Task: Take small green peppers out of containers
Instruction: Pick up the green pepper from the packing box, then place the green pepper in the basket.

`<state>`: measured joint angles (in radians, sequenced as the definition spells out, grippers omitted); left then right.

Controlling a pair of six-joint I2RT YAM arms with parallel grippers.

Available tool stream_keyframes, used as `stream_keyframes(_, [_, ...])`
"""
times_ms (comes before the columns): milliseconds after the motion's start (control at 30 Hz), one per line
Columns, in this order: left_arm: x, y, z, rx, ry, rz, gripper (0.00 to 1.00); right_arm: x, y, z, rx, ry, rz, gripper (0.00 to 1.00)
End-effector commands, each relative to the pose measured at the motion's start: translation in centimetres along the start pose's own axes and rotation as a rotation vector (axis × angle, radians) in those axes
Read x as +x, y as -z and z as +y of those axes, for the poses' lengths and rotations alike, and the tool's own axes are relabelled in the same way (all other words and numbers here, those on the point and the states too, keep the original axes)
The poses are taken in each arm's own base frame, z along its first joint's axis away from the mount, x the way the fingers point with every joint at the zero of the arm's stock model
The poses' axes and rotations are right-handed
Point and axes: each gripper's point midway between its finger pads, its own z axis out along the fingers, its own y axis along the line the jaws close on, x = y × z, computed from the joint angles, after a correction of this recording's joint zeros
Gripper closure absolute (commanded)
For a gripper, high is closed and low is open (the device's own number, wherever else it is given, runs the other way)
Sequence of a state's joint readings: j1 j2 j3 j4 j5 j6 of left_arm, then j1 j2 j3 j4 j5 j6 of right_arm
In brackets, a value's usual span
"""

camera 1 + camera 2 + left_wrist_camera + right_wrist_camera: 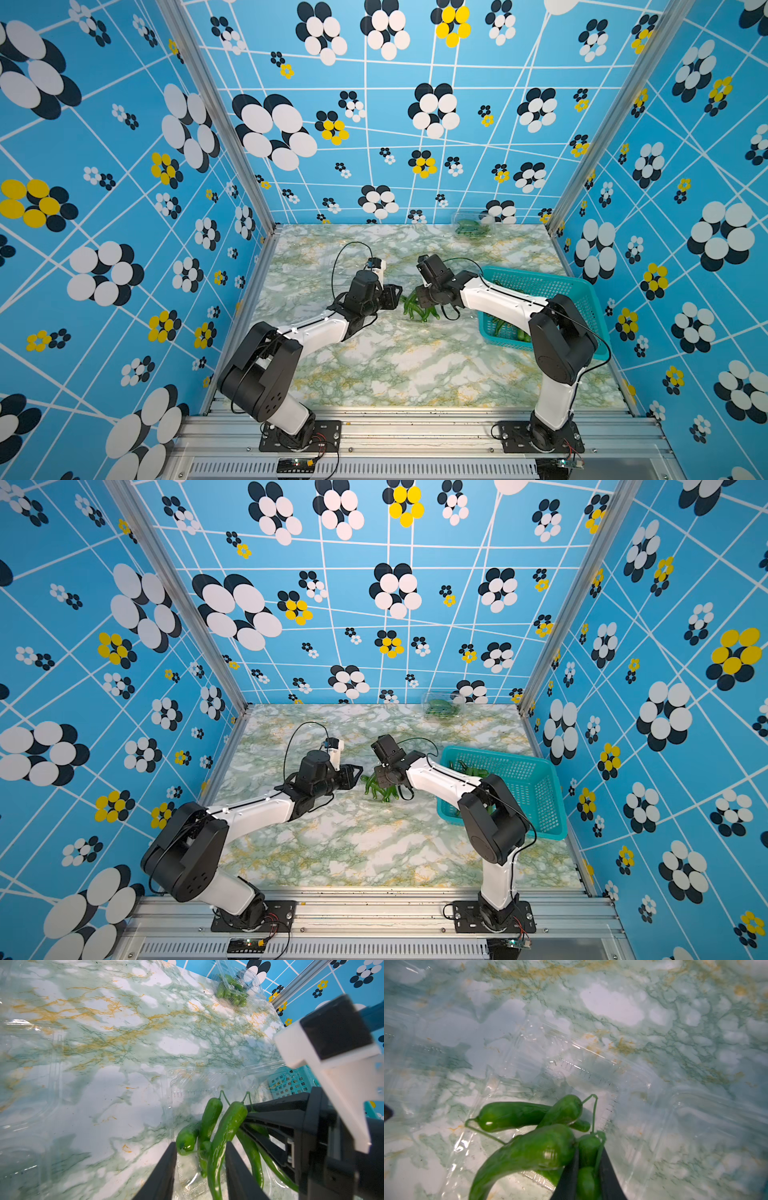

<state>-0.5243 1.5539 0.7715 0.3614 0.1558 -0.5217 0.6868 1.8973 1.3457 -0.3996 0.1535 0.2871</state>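
Your right claw (589, 1153) is clamped on the peppers (529, 1147). In the right wrist view two dark green pods fill the gap between its two black fingers, and the rest of the bunch fans out over a clear box (581, 1072). The fine ticks pressed into that box's floor are too small to read. Your left claw (200, 1145) has its fingers apart, with a long pepper and some clear plastic lying in the gap; you cannot tell whether they press on either. The left wrist view also shows the right claw reaching in over the same bunch, a corner of the teal basket (286, 1082), and a second box (230, 991) packed with peppers against the blue wall. The right wrist view does not show that packed box. In both top views the two claws meet nose to nose near the middle of the marbled bench (395, 365), with the bunch just beneath them. The clear box under it hardly shows there. Only the top views let you see into the basket (536, 274) on your right, where more peppers (509, 330) lie.
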Motion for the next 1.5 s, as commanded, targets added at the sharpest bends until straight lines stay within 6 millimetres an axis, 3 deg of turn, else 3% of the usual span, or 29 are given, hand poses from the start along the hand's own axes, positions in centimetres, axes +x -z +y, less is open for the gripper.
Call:
stream_keyframes(0, [-0.5, 0.3, -0.4, -0.003, -0.028, -0.009, 0.60, -0.3, -0.6, 1.2, -0.051, 0.010, 0.009, 0.91])
stream_keyframes(267, [-0.5, 0.3, -0.5, 0.002, -0.029, -0.008, 0.60, -0.1, -1.2, 1.6, -0.065, 0.008, 0.033, 0.83])
stream_keyframes(367, [-0.5, 0.3, -0.6, 0.002, -0.031, -0.008, 0.60, 0.0, -1.4, 1.6, -0.066, 0.004, 0.034, 0.92])
stream_keyframes(567, [-0.5, 0.2, -0.7, 0.009, -0.030, 0.000, 0.60, -0.1, -1.0, 1.5, -0.065, 0.010, 0.023, 0.94])
stream_keyframes(733, [-0.5, 0.2, -1.3, 0.035, -0.035, 0.007, 0.60, -1.4, 1.3, 0.8, -0.051, 0.008, -0.058, 0.95])
stream_keyframes(833, [-0.3, 0.1, -2.6, 0.089, -0.062, 0.020, 0.60, -2.3, 3.4, -0.7, 0.006, -0.002, -0.131, 0.94])
stream_keyframes(1000, [0.2, 0.3, -6.4, 0.224, -0.133, 0.051, 0.60, -3.3, 7.8, -5.1, 0.146, -0.082, -0.305, 0.94])
stream_keyframes(1133, [1.3, 0.5, -9.5, 0.331, -0.187, 0.094, 0.60, -2.9, 11.4, -11.0, 0.292, -0.243, -0.403, 0.94])
stream_keyframes(1333, [3.9, -0.1, -13.1, 0.443, -0.254, 0.200, 0.60, 1.5, 14.6, -21.1, 0.522, -0.563, -0.455, 0.94])
stream_keyframes(1467, [5.3, -0.6, -14.1, 0.455, -0.292, 0.260, 0.59, 5.2, 15.1, -25.1, 0.624, -0.721, -0.435, 0.94])
